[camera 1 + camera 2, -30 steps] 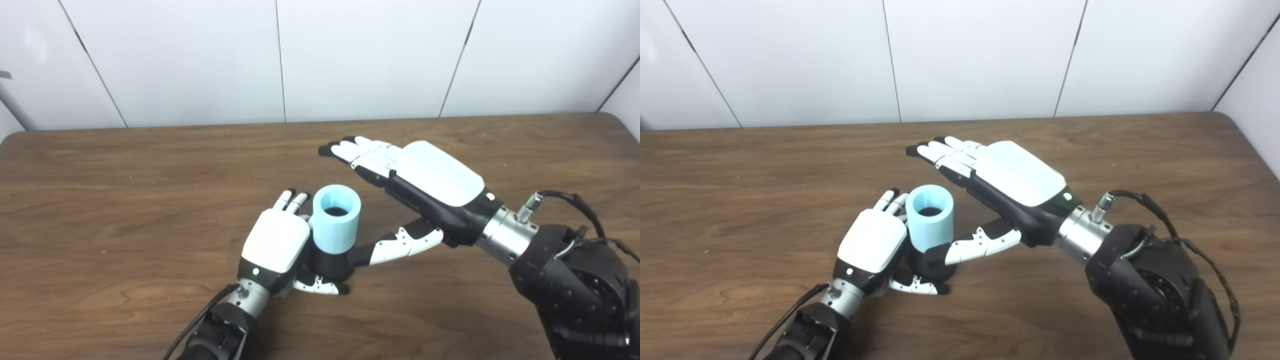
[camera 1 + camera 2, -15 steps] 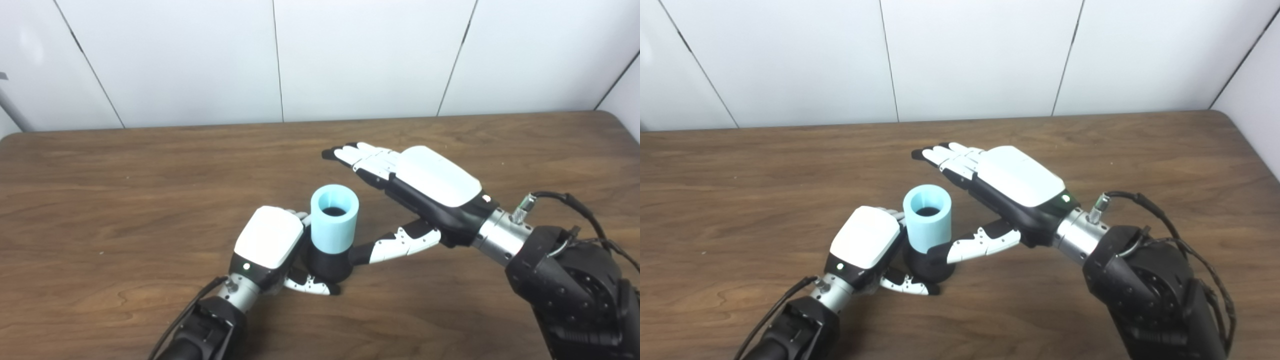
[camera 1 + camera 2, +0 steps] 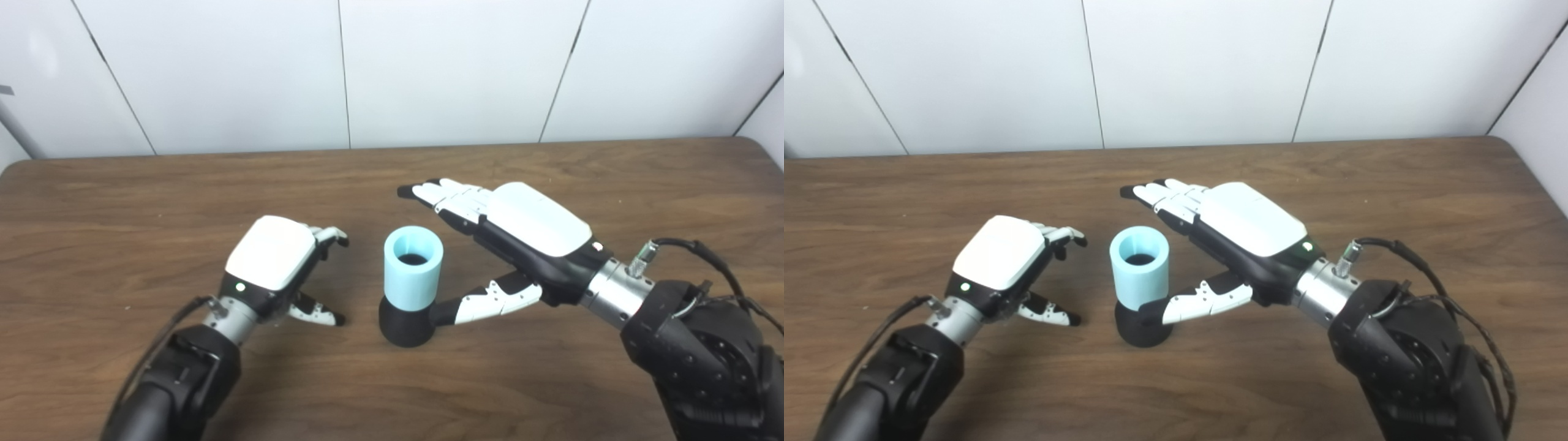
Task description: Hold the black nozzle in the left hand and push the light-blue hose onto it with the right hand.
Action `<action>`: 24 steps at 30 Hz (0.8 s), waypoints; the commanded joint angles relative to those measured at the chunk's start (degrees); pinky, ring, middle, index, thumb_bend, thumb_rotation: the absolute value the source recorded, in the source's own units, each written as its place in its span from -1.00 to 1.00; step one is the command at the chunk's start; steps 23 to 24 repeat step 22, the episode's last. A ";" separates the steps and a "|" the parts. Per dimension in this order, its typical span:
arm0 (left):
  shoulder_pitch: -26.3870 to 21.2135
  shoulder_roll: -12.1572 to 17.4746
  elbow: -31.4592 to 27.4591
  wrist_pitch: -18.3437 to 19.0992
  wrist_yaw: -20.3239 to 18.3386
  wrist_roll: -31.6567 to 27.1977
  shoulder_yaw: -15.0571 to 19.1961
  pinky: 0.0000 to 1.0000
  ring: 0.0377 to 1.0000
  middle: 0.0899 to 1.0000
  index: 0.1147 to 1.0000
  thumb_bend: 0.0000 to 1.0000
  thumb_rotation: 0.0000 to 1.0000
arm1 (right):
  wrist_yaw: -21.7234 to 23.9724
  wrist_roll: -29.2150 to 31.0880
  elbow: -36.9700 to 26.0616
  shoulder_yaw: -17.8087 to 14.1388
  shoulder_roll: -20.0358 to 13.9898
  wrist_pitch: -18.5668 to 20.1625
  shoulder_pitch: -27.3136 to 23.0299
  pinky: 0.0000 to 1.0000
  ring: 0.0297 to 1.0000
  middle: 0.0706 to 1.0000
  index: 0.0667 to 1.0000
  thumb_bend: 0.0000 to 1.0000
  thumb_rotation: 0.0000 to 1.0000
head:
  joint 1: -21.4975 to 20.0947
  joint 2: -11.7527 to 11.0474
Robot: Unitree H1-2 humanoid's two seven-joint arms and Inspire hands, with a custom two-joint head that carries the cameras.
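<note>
Since the earlier frame the left hand [image 3: 269, 254], white-backed with black-tipped fingers, has let go of the assembly and drawn away to the left of it; its fingers are now curled loosely but apart, its thumb spread below, and it holds nothing. The assembly serves as landmark here: a short light-blue cylindrical hose [image 3: 412, 267] stands upright, seated over the top of a black rounded nozzle [image 3: 404, 324], which rests on the brown wood-grain table [image 3: 122, 202]. The hose's open end faces upward, and a dark bore shows inside.

The right hand [image 3: 520, 223] hangs just right of the assembly and slightly behind it. Its fingers are extended, close together and flat, reaching past the hose's rim on the far side without visibly touching it. Its thumb [image 3: 490, 300] stretches toward the nozzle's right flank, ending at or against the black base; contact cannot be confirmed from either view. This hand grips nothing.

The posture suggests why things lie so: the hose appears already pushed on, so the assembly stands unsupported, and both hands are opened for release. The thumb beside the base may be steadying the nozzle as the hand withdraws. An upright, narrow-footed piece could tip if brushed.
</note>
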 commanded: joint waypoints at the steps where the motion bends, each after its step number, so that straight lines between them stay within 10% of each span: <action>1: -1.66 1.02 -2.46 -0.31 -0.35 -1.21 1.19 0.29 0.22 0.17 0.39 0.98 -0.27 | -1.85 -0.25 -0.78 -0.86 -0.33 -1.04 -1.00 0.82 0.92 0.89 0.93 0.27 1.00 | -0.01 0.05; 7: -1.11 2.66 -4.24 -1.43 -1.67 -3.70 3.78 0.53 0.46 0.43 0.53 1.00 -0.11 | -2.58 0.73 -0.87 -1.96 -0.89 -0.97 -0.21 0.82 0.91 0.90 0.93 0.24 0.98 | -0.05 0.06; 17: 4.13 2.81 -2.41 -1.71 6.90 -7.20 13.21 0.63 0.64 0.65 0.65 0.82 -0.32 | -8.68 9.97 3.94 -7.75 -0.30 -0.06 7.05 0.75 0.97 1.00 0.99 0.07 0.88 | -0.72 0.08; 24: 9.52 -3.52 -1.37 4.22 5.49 -24.69 19.69 0.51 0.71 0.74 0.73 0.57 -0.43 | -19.65 15.15 10.87 -10.37 6.71 -2.81 13.09 0.68 0.86 0.96 0.95 -0.11 0.74 | -1.34 0.30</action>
